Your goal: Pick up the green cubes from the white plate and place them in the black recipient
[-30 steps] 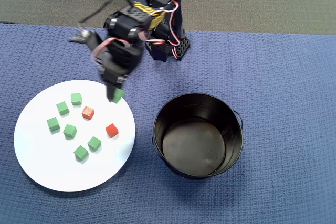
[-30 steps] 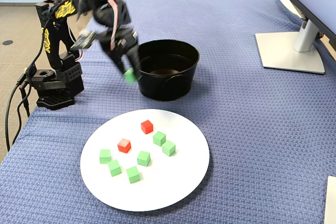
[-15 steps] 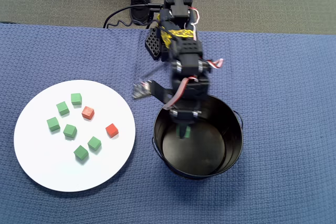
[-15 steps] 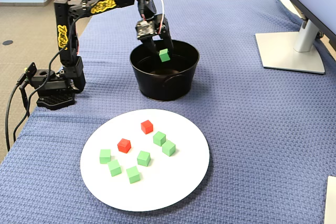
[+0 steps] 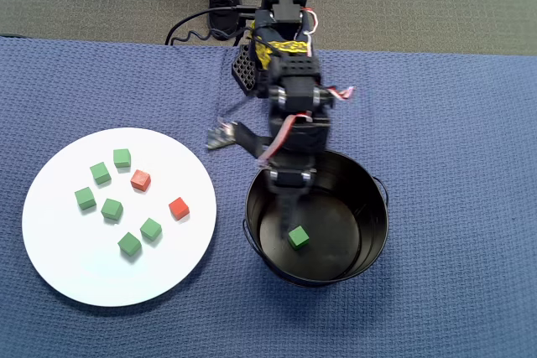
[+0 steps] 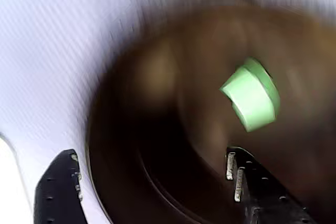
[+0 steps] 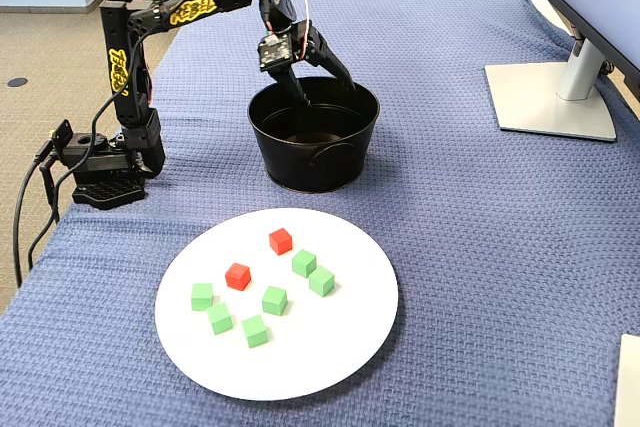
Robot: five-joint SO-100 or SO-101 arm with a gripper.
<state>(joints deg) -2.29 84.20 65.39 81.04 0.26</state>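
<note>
My gripper [image 7: 322, 87] hangs open over the back rim of the black recipient [image 7: 315, 152], with nothing between its fingers. In the overhead view the gripper [image 5: 284, 201] reaches just inside the recipient [image 5: 369, 241], and one green cube [image 5: 297, 236] lies loose on its shiny bottom. The wrist view is blurred: that cube [image 6: 251, 95] shows apart from and beyond the two black fingertips [image 6: 60, 187]. Several green cubes [image 5: 112, 209] [image 7: 274, 300] lie scattered on the white plate [image 5: 75, 274] [image 7: 330, 347].
Two red cubes [image 5: 178, 208] [image 5: 140, 180] sit among the green ones on the plate. The arm's base [image 7: 105, 172] stands at the blue cloth's left edge in the fixed view. A monitor stand [image 7: 555, 97] occupies the far right.
The gripper carried a green cube from beside the plate to over the recipient, then opened. The cube dropped and now lies on the recipient's bottom.
</note>
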